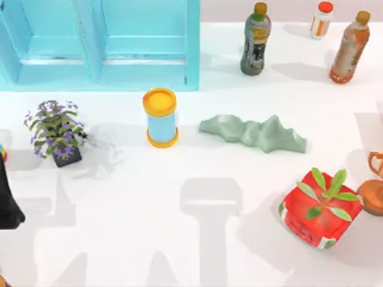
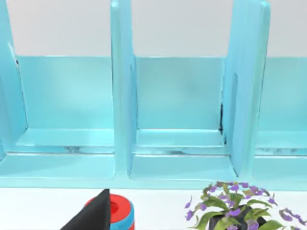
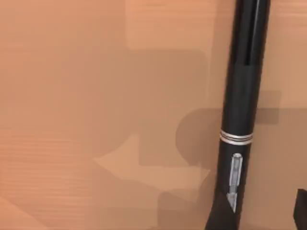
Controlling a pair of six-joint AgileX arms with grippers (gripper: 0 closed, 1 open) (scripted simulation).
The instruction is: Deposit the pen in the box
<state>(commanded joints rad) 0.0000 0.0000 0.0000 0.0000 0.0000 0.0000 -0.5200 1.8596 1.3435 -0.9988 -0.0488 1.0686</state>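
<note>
The top view looks straight down on the white bench (image 1: 179, 239). The left wrist view faces the far blue shelf (image 2: 122, 96) from close by, sharing it and the purple plant (image 2: 230, 211) with the top view. The right wrist view sits very near an orange-brown surface (image 3: 72, 96).

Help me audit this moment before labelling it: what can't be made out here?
- pen: right wrist view, both ends cut off by edges.
- box: top view, far part cut off by top edge.
- left arm: top view, mostly cut off by left edge.
- red-and-blue object: left wrist view, half hidden behind a black wedge, unidentifiable.
</note>
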